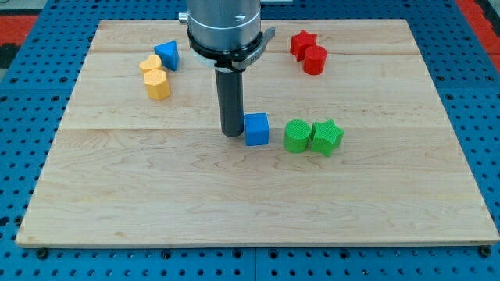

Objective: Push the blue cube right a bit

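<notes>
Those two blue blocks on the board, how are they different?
The blue cube is square-sided; the blue triangular block is wedge-like. The blue cube sits mid-board, directly to the view's right of my tip; the blue triangular block sits at the top left, by two yellow blocks. Both are the same blue.
</notes>
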